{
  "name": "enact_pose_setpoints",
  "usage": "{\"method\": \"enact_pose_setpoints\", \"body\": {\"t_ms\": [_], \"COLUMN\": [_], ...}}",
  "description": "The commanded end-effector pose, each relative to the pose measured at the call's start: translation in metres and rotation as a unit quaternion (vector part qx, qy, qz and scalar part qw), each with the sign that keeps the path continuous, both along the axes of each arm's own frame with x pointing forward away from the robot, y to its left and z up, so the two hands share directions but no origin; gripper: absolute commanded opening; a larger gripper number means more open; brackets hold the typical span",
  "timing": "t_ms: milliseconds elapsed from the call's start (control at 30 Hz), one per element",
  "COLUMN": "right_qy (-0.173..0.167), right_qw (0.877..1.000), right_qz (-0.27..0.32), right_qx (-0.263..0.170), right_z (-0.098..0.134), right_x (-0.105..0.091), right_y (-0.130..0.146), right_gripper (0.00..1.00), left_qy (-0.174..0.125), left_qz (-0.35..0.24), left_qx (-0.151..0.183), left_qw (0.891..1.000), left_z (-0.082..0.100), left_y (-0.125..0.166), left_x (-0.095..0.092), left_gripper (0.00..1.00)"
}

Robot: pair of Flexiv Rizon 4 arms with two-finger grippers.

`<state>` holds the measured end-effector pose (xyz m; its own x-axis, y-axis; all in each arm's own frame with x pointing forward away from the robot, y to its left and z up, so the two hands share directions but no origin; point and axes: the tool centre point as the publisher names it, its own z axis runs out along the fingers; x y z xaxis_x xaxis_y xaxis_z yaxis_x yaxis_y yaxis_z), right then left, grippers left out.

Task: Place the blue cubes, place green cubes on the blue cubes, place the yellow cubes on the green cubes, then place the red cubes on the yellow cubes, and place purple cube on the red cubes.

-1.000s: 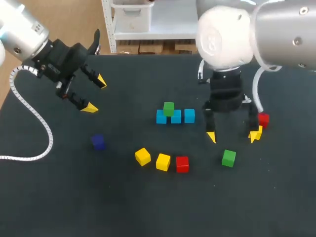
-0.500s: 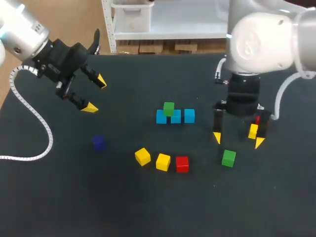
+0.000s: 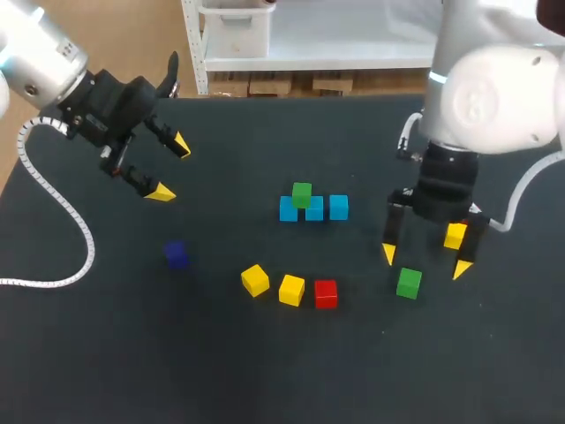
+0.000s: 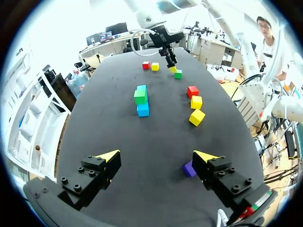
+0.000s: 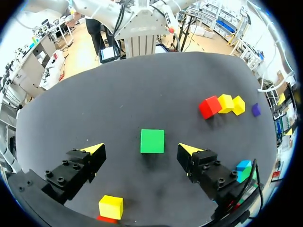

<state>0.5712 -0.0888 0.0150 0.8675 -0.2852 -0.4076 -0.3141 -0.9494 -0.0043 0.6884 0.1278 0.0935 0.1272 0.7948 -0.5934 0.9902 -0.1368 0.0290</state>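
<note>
So you're early in the build. The blue cubes (image 3: 339, 208) are down: three in a slightly spaced row mid-table. One stacked green cube (image 3: 302, 193) sits on top of that row, over its left end. That's all that is placed.

Left to do, as I judge it: the rest of the green layer, then all of yellow, red and purple.

Where things lie:
- The loose green cube (image 3: 409, 283) is on the table (image 3: 265, 380) to the right of the row, well apart from it.
- Your right gripper (image 3: 425, 262) hangs over it, fingers spread wide and holding nothing. In the right wrist view the cube sits between the two yellow tips, and neither tip touches it.
- The near yellow pair (image 3: 291, 290) lies in front of the row, with a red cube (image 3: 326, 293) just beside it.
- A third yellow cube (image 3: 455, 236) sits just behind the right gripper, and a second red cube (image 4: 146, 65) is next to that one.
- The purple cube (image 3: 177, 254) is alone on the left side.

Your left gripper (image 3: 170, 168) hovers over the far left of the table, fingers wide and empty, and the purple cube is the nearest cube to it.

Likely next step is to grasp the loose green cube for the blue row.
</note>
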Motion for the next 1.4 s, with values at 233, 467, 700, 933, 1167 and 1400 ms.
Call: {"method": "enact_pose_setpoints", "body": {"t_ms": [233,467,700,933,1167,1400], "right_qy": [0.013,0.024,0.026,0.029,0.036,0.043], "right_qw": [1.000,0.999,0.999,0.998,0.997,0.996], "right_qz": [0.000,-0.013,-0.023,-0.042,-0.053,-0.065], "right_qx": [-0.005,-0.027,-0.032,-0.032,-0.035,-0.035], "right_z": [-0.011,-0.015,-0.018,-0.018,-0.019,-0.022], "right_x": [-0.001,0.000,-0.001,-0.005,-0.013,-0.015], "right_y": [0.014,0.020,0.020,0.018,0.016,0.011], "right_gripper": [1.00,1.00,1.00,0.53,0.48,0.29], "left_qy": [0.000,0.000,0.000,0.000,0.000,0.000], "left_qz": [-0.002,-0.002,-0.002,-0.002,-0.002,-0.002], "left_qx": [-0.001,-0.001,-0.001,-0.001,-0.001,-0.001], "left_qw": [1.000,1.000,1.000,1.000,1.000,1.000], "left_z": [-0.001,-0.001,-0.001,-0.001,-0.001,-0.001], "left_y": [0.001,0.001,0.001,0.001,0.001,0.001], "left_x": [0.001,0.001,0.001,0.001,0.001,0.001], "left_gripper": [1.00,1.00,1.00,1.00,1.00,1.00]}}
